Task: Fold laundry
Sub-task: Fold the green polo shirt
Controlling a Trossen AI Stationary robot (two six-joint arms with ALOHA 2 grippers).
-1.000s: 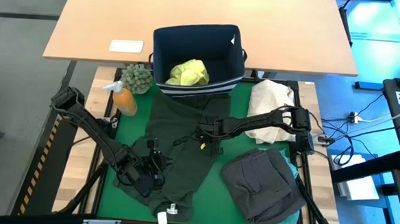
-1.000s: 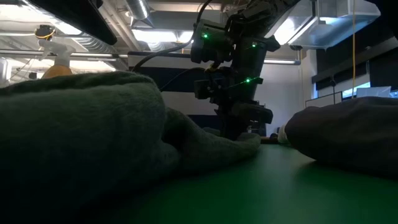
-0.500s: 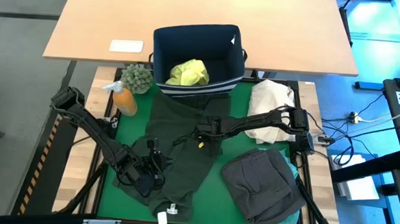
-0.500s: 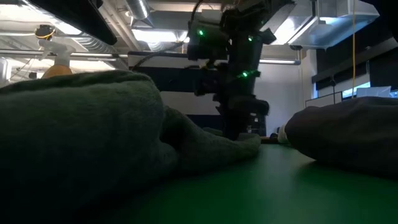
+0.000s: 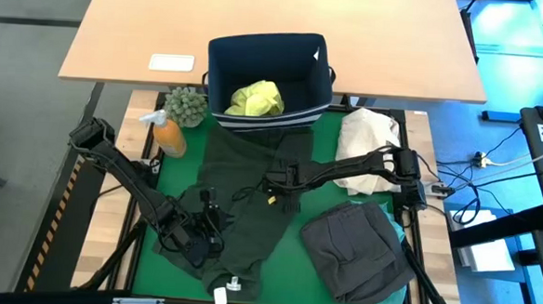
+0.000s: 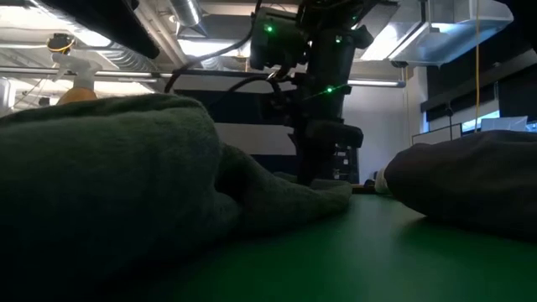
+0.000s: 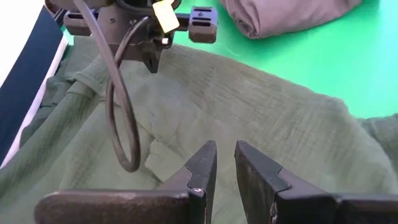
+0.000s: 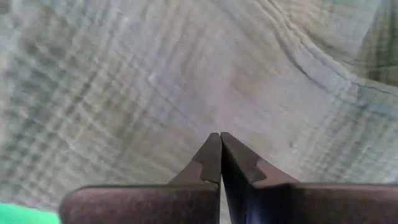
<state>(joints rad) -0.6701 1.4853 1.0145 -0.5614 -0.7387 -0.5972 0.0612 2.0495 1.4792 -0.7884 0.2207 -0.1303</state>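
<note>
A dark olive garment (image 5: 246,202) is spread flat on the green worktop (image 5: 325,187), running from just below the navy fabric bin (image 5: 269,77) toward the near edge. The left end effector (image 5: 200,244) is held well above the garment's left side near its lower part; in the left wrist view its fingers (image 7: 200,163) are seen narrowly parted above the cloth, with nothing visibly gripped between them. The right end effector (image 5: 284,182) is positioned over the garment's right side, roughly at mid-length; in the right wrist view its fingers (image 8: 211,157) are pressed fully together directly over the woven fabric, and whether any cloth is pinched cannot be told. In the low view the right arm's wrist (image 6: 323,117) is seen rising slightly over the cloth behind a raised fold.

A folded charcoal grey garment (image 5: 355,249) is placed to the right of the olive one, over a turquoise piece (image 5: 396,294) whose edge shows beneath it. A bright yellow-green shirt (image 5: 256,98) is held inside the bin. A cream-beige bundle (image 5: 367,138) lies at the worktop's right rear, under the right arm. An orange spray bottle (image 5: 166,133) and a small green plant (image 5: 186,104) stand at the left rear.
</note>
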